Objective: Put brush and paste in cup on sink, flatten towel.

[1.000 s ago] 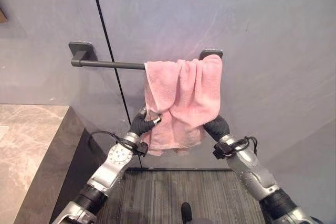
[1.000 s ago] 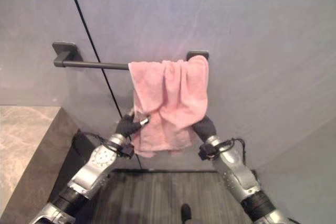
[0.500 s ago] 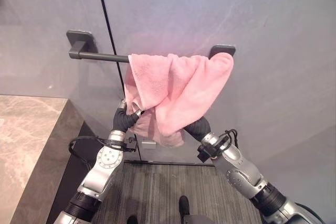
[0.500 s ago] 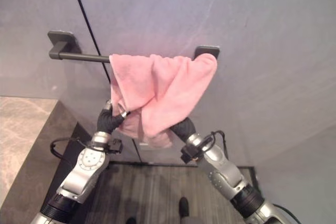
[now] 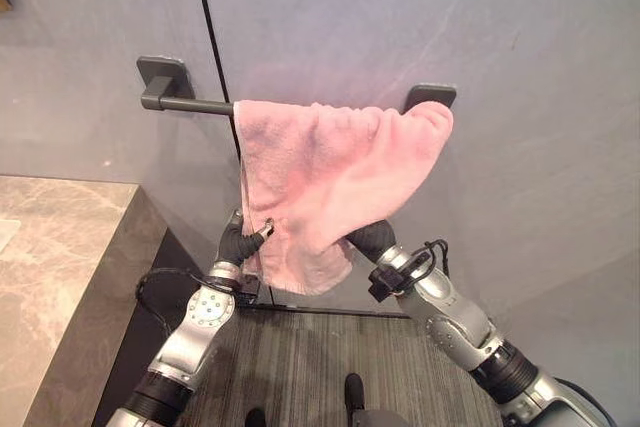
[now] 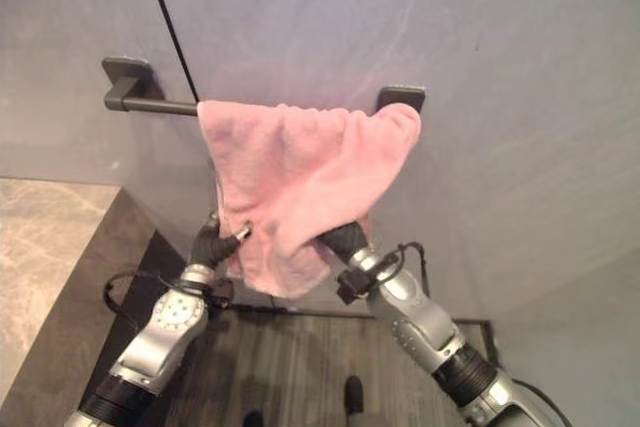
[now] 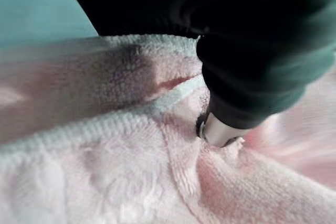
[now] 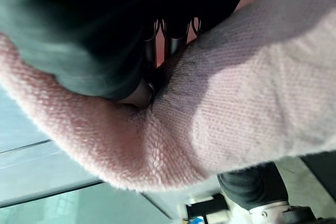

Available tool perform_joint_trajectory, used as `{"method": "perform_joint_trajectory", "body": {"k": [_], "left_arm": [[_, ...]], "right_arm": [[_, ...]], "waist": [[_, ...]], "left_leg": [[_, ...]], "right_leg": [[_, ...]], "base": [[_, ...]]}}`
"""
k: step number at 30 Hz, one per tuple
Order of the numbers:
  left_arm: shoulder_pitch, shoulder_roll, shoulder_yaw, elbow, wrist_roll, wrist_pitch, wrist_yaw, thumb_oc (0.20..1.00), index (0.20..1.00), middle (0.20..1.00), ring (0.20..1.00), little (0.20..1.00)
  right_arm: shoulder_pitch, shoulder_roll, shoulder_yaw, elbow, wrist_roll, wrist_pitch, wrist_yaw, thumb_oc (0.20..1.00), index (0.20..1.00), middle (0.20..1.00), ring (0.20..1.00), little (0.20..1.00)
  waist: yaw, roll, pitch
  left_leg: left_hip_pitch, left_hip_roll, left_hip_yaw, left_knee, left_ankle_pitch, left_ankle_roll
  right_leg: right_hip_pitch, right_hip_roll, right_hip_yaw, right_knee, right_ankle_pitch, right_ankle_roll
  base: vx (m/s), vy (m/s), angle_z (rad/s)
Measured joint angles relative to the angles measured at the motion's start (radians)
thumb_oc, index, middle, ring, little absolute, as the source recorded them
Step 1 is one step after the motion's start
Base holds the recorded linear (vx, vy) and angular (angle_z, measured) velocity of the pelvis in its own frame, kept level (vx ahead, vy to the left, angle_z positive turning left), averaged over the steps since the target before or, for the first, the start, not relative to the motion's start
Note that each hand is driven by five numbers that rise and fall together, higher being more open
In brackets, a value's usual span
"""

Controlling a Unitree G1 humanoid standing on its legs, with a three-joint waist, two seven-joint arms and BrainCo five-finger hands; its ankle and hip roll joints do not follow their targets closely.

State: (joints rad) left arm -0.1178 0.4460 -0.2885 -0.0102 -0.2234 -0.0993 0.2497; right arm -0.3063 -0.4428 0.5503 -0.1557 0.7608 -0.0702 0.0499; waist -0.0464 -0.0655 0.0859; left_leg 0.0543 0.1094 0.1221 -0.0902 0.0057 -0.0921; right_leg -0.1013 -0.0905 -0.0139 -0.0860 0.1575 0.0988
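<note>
Pink towel [image 5: 330, 172] draped over the dark wall bar [image 5: 185, 105], held from below by both hands.

Eye views: the towel is spread along the bar's right part; its lower left edge is pinched by the left hand [image 5: 240, 239], and the right hand [image 5: 368, 237] is tucked under the fold — a stone counter [image 5: 50, 247] lies left of the bar.
Left wrist view: fingers [image 7: 220, 129] are closed on the cloth.
Right wrist view: fingers are buried in towel — grip cannot be told.

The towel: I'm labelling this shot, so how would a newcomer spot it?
On the grey wall a dark bar runs across. The towel hangs over it, the one soft pink thing, both lower ends held by the left hand and right hand.
</note>
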Motion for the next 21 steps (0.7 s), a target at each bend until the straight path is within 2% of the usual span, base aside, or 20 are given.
{"method": "perform_joint_trajectory", "body": {"k": [3, 6, 9, 10, 12, 14, 19, 21], "left_arm": [[0.0, -0.005, 0.002, -0.047, -0.015, -0.013, -0.006, 0.2, 0.2, 0.2, 0.2, 0.2], [0.005, -0.067, 0.06, -0.112, -0.055, -0.057, 0.019, 0.2, 0.2, 0.2, 0.2, 0.2], [0.006, -0.12, 0.126, -0.168, -0.083, -0.095, 0.072, 0.2, 0.2, 0.2, 0.2, 0.2], [0.007, -0.127, 0.141, -0.175, -0.069, -0.11, 0.108, 0.2, 0.2, 0.2, 0.2, 0.2], [0.007, -0.127, 0.149, -0.176, -0.041, -0.113, 0.149, 0.2, 0.2, 0.2, 0.2, 0.2], [0.004, -0.128, 0.155, -0.175, 0.043, -0.112, 0.217, 0.2, 0.2, 0.2, 0.2, 0.2], [0.019, -0.13, 0.148, -0.175, 0.076, -0.115, 0.288, 0.2, 0.2, 0.2, 0.2, 0.2], [0.037, -0.129, 0.153, -0.171, 0.076, -0.117, 0.306, 0.2, 0.2, 0.2, 0.2, 0.2]], "right_arm": [[0.015, -0.011, -0.015, -0.046, 0.0, -0.014, 0.011, 0.2, 0.2, 0.2, 0.2, 0.2], [0.032, -0.038, -0.027, -0.129, 0.01, -0.032, 0.022, 0.2, 0.2, 0.2, 0.2, 0.2], [0.027, -0.039, -0.019, -0.189, 0.012, -0.051, 0.025, 0.2, 0.2, 0.2, 0.2, 0.2], [-0.007, -0.052, 0.015, -0.189, 0.011, -0.056, 0.023, 0.2, 0.2, 0.2, 0.2, 0.2], [-0.043, -0.051, 0.053, -0.189, 0.011, -0.057, 0.021, 0.2, 0.2, 0.2, 0.2, 0.2], [-0.193, -0.053, 0.154, -0.191, 0.011, -0.057, -0.002, 0.2, 0.2, 0.2, 0.2, 0.2], [-0.268, -0.033, 0.178, -0.217, 0.006, -0.057, -0.005, 0.2, 0.2, 0.2, 0.2, 0.2], [-0.265, -0.033, 0.18, -0.212, -0.015, -0.057, -0.006, 0.2, 0.2, 0.2, 0.2, 0.2]], "waist": [[-0.004, 0.0, 0.0], [-0.014, -0.006, 0.002], [-0.02, -0.014, 0.004], [-0.018, -0.019, 0.006], [-0.011, -0.026, 0.009], [-0.012, -0.033, 0.01], [0.032, -0.051, 0.001], [0.032, -0.059, -0.005]], "left_leg": [[0.0, 0.001, 0.001, 0.0, 0.0, 0.0], [0.0, 0.001, 0.003, 0.0, 0.0, 0.0], [0.006, 0.002, 0.014, 0.0, -0.001, 0.0], [0.011, 0.002, 0.024, 0.0, -0.001, 0.0], [0.011, 0.002, 0.025, 0.0, -0.002, 0.0], [0.011, 0.002, 0.028, 0.0, -0.004, 0.004], [0.007, 0.0, 0.024, 0.0, -0.001, -0.001], [0.001, -0.002, 0.02, 0.0, -0.001, 0.0]], "right_leg": [[-0.001, 0.001, 0.001, 0.0, 0.0, 0.0], [-0.002, 0.002, 0.003, 0.0, 0.0, 0.0], [-0.002, 0.005, 0.011, 0.0, -0.001, 0.003], [-0.002, 0.006, 0.018, 0.0, 0.001, 0.004], [-0.001, 0.006, 0.025, 0.0, 0.003, 0.005], [-0.004, 0.007, 0.03, 0.0, 0.006, 0.004], [-0.005, 0.005, 0.025, 0.0, 0.006, 0.003], [-0.007, 0.001, 0.017, 0.0, 0.005, 0.003]], "base": [[0.0, -0.002, -0.01], [-0.01, -0.004, -0.02], [-0.02, -0.009, -0.11], [-0.03, 0.003, -0.15], [-0.03, -0.001, -0.12], [-0.01, -0.003, -0.03], [-0.01, -0.001, 0.04], [-0.02, 0.005, 0.1]]}}
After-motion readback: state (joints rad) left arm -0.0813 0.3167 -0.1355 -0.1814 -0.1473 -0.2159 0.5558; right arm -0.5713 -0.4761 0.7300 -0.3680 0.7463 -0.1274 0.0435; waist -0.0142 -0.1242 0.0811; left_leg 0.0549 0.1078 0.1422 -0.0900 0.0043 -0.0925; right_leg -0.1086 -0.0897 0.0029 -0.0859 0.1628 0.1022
